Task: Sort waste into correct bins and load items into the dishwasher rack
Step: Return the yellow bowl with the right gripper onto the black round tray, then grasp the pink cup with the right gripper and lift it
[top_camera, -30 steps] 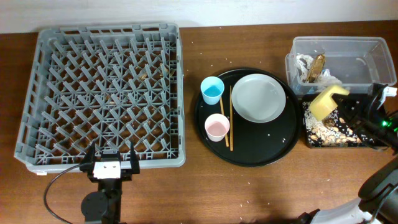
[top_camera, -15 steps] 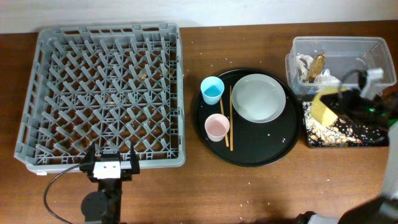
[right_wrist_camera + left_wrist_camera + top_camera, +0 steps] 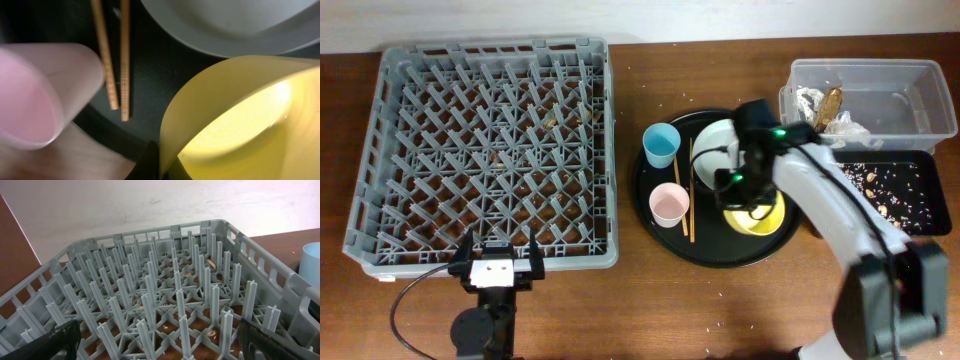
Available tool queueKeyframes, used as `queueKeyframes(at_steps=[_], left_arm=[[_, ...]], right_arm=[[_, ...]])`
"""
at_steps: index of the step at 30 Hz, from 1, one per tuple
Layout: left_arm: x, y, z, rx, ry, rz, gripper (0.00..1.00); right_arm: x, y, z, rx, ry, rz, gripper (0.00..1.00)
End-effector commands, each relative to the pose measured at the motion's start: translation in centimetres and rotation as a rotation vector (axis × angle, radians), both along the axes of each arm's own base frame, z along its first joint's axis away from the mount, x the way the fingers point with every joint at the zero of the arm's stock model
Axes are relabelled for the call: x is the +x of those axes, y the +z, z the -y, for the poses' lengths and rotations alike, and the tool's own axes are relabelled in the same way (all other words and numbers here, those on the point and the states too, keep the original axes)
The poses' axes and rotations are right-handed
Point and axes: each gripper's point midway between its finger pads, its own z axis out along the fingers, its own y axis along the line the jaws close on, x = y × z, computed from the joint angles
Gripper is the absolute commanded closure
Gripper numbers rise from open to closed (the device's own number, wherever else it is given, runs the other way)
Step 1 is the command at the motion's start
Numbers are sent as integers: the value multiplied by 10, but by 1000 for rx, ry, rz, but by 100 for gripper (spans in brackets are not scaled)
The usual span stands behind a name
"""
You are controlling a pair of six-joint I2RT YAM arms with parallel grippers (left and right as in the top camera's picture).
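Note:
My right gripper (image 3: 738, 188) is shut on the rim of the yellow bowl (image 3: 761, 214), low over the front right of the round black tray; the wrist view shows the jaw (image 3: 159, 165) pinching the bowl (image 3: 240, 120). The white plate (image 3: 713, 148), partly hidden by my arm, the light-blue cup (image 3: 662, 145), the pink cup (image 3: 669, 205) and two chopsticks (image 3: 689, 190) are on that tray. The grey dishwasher rack (image 3: 485, 150) is at left; my left gripper (image 3: 500, 268) is open at its front edge. The clear tub (image 3: 880, 95) holds napkins and the wrapper (image 3: 831, 104). The shallow black tray (image 3: 900, 195) holds food scraps.
The round black tray (image 3: 655, 180) lies between the rack and the bins. A few rice grains and crumbs lie on the rack floor (image 3: 210, 265) and on the wooden table (image 3: 720, 310). The blue cup's edge (image 3: 312, 262) shows right of the rack in the left wrist view.
My right arm has swung left from over the shallow black tray to the round tray, carrying the yellow bowl. The scraps tray now shows. The left arm has not moved.

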Motion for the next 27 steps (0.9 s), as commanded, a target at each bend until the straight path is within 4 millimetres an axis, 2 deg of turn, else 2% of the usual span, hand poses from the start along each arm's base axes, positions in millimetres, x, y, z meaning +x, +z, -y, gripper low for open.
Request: queueKeyframes(at_steps=[1,4,5,6,7,8,10,11,14,16,18,22,25,27], left_arm=[[0,-2,2,19,-12,-3,1],[0,-2,2,19,-12,-3,1],[0,-2,2,19,-12,-3,1],[0,-2,2,19,-12,-3,1],[0,-2,2,19,-12,-3,1],[0,-2,2,19,-12,-3,1],[0,-2,2,19,-12,-3,1],[0,-2,2,19,-12,-3,1],[0,-2,2,19,-12,-3,1],[0,-2,2,19,-12,-3,1],[0,-2,2,19,-12,-3,1],[0,-2,2,19,-12,-3,1],[0,-2,2,19,-12,-3,1],[0,-2,2,19,-12,-3,1]], right_arm=[[-7,-27,-5,-60,-1,-87,96],[-14,-34,-7,-75,2,-127,95],[-15,-34,-7,-75,1,-132,91],[-17,-34,-7,-78,2,-138,69],[-18,-33,-6,-79,2,-145,58],[-20,-33,-6,-81,2,-152,54],[-20,-31,-5,-82,0,-155,53],[-17,-24,-6,-79,0,-146,53],[3,14,-12,-56,-1,-73,53],[23,52,-21,-19,1,11,51],[33,65,-39,50,12,56,48],[28,36,-62,50,54,49,46],[22,7,-65,34,50,37,46],[19,-10,-64,33,50,36,50]])
